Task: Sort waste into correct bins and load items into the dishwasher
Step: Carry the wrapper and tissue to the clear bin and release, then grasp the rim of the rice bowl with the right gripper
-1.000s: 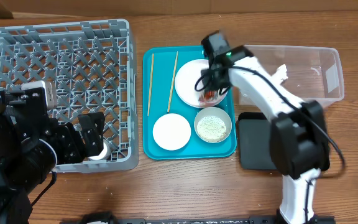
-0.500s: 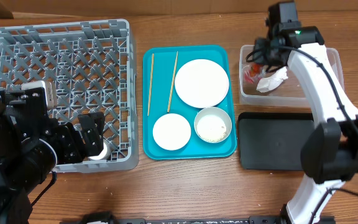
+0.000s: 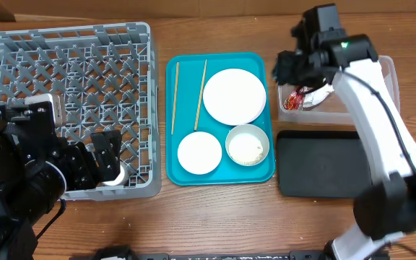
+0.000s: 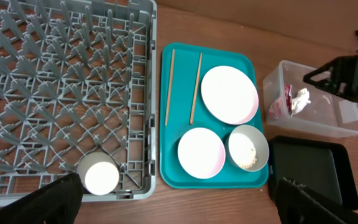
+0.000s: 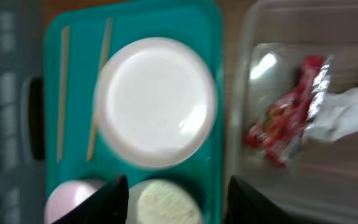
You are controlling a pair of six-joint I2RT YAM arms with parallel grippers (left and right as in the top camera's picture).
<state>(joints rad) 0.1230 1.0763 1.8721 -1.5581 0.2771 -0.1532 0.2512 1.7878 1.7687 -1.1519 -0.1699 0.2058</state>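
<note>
While the right gripper [image 5: 178,200] hangs part-spread and empty above the clear tub's [image 4: 347,121] left rim, the red wrapper [image 5: 284,127] lies inside near that wall, touching the tissue [image 5: 353,109]. The tub's right half is bare. The left gripper [image 4: 179,202] gapes wide, far to the tub's left.

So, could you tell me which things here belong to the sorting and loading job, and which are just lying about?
Job: dish rack, cup, plate, empty bowl, bowl with rice, chopsticks, clear tub, red wrapper, tissue, black tray.
Lying about: teal tray, only carrying the dishes.
</note>
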